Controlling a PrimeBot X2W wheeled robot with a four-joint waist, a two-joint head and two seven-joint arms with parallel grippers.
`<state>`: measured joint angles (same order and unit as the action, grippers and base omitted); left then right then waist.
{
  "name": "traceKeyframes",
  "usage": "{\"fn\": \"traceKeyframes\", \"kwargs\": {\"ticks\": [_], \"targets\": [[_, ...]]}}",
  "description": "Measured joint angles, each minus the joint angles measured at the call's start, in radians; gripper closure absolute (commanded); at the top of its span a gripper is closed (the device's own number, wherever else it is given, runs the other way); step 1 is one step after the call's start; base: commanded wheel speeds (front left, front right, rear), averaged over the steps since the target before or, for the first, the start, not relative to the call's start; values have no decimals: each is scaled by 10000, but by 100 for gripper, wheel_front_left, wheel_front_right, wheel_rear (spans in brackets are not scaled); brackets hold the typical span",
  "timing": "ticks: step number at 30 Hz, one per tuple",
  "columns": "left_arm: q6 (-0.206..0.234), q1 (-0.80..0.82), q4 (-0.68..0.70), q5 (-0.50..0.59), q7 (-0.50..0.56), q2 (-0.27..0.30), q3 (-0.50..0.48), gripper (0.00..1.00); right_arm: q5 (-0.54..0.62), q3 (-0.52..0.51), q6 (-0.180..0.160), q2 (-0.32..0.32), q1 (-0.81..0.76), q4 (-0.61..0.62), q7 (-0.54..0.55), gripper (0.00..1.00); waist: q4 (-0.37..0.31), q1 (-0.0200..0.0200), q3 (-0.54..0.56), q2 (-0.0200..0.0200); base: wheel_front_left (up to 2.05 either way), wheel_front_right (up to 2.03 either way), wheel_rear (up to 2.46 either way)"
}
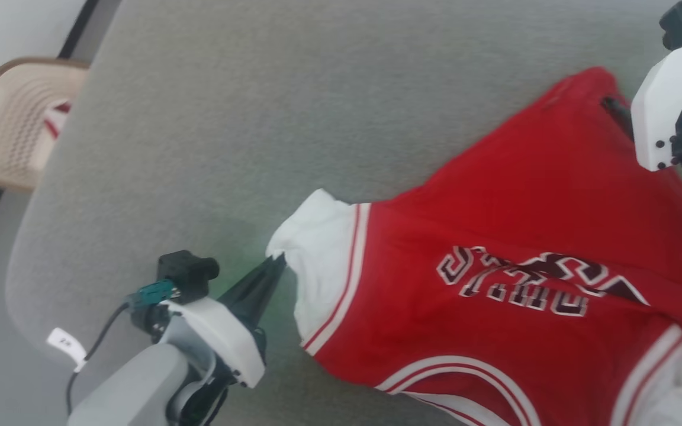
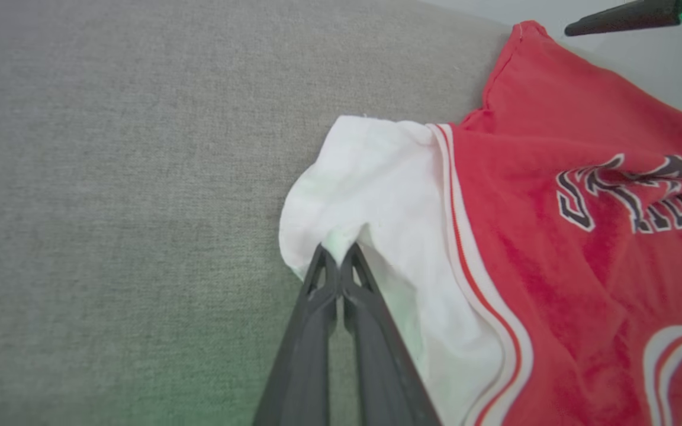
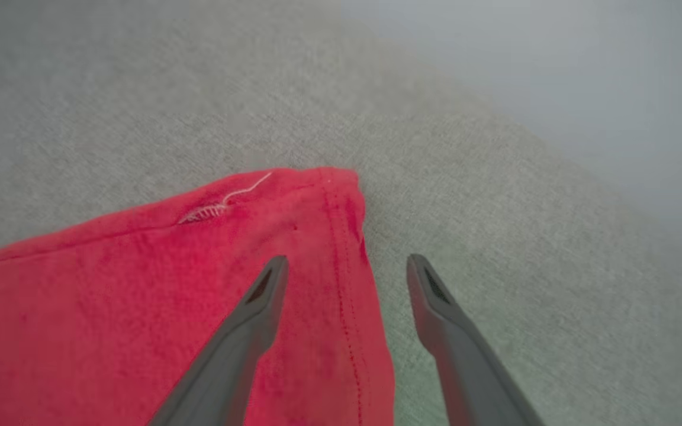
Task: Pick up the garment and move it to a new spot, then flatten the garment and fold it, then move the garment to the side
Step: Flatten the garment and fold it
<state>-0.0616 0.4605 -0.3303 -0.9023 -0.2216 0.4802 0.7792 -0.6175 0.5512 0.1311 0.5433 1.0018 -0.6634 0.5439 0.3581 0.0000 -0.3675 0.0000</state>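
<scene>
Garment: red T-shirt, lay crumpled on right of grey counter | left pincer: pressed together, pinching white sleeve edge | right pincer: spread, straddling far hem corner | risk: thin pinch might slip under pull, bunching sleeve.

Even, soft light with faint shadows, a green glow on the grey surface, and slight blur throughout.

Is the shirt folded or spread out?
Spread, not folded: the garment lies open on the grey surface, lettering up, with its white sleeve edge pinched in the shut left hand.
</scene>
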Motion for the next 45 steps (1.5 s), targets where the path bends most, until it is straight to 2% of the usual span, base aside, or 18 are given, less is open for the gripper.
{"fn": "traceKeyframes", "kwargs": {"ticks": [4, 10, 11, 15, 20, 30, 36, 39, 45], "targets": [[-217, 276, -389, 130, -88, -368, 150, 100, -399, 654, -2, -6, 593, -1285, 639, 0, 496, 0, -251, 0, 0, 0, 0], [-408, 504, -909, 146, -190, -646, 238, 100, -1151, 1244, -10, 31, 1285, -2364, 1971, 0, 975, 0, -574, 0, 0, 0, 0], [-424, 528, -972, 146, -196, -667, 238, 100, -1333, 1275, -19, 44, 1384, -2452, 2194, 100, 1000, 0, -602, 0, 0, 0, 0], [-499, 606, -1254, 125, -238, -686, 176, 100, -1603, 1820, -17, 140, 1473, -2240, 2387, 100, 900, 0, -605, 0, 0, 0, 0], [-499, 1050, -1367, -109, -77, -274, -119, 100, -1845, 2364, 6, 299, 1445, -1670, 1657, 100, 507, 0, -454, 0, 0, 0, 0], [100, 3072, -98, -105, 1636, 1724, -1018, 100, -2351, 3210, 4, 1057, 1646, 92, 318, 100, -697, 0, 370, 0, 0, 0, 0], [128, 4610, 422, -33, 2943, 2629, -1319, 100, -2422, 3196, 6, 1365, 2045, 1081, -247, 100, -1499, 0, 991, 0, 0, 0, 0], [96, 5663, 410, 65, 3607, 2872, -1438, 100, -2341, 3080, 6, 1553, 2305, 1670, -439, 100, -1970, 0, 1375, 0, 0, 0, 0], [-134, 7027, 61, 236, 4433, 2949, -1421, 100, -2332, 2706, 6, 1749, 2449, 2416, -539, 100, -2478, 0, 1925, 0, 0, 0, 0]]}}
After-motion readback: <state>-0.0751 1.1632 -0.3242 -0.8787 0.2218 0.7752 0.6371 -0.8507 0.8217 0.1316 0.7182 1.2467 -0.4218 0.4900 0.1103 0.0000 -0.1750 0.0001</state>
